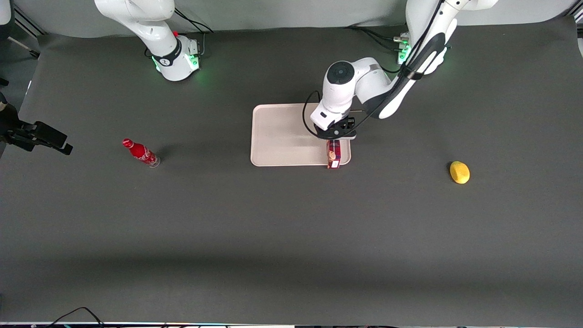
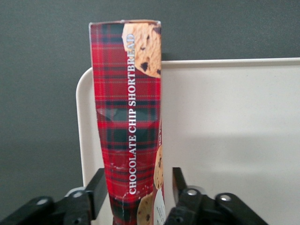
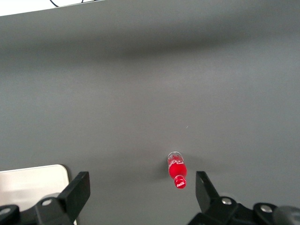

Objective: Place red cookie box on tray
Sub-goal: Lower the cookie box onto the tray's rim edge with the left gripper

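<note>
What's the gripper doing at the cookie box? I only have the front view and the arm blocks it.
Observer: In the left wrist view, the gripper straddles the red cookie box near one end.
Operator: Which side is up?
Observer: A narrow tartan side, printed CHOCOLATE CHIP SHORTBREAD.
Operator: Any damage?
Observer: That side has a crease about midway along.
Operator: Is it on the tray?
Observer: It is mostly over the tray near a corner, with one end out past the rim.

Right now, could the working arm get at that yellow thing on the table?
Probably not straight away. Nothing lies between it and the yellow object, which sits alone toward the working arm's end of the table, but the gripper hangs over the tray edge, jaws half open around the red cookie box.
</note>
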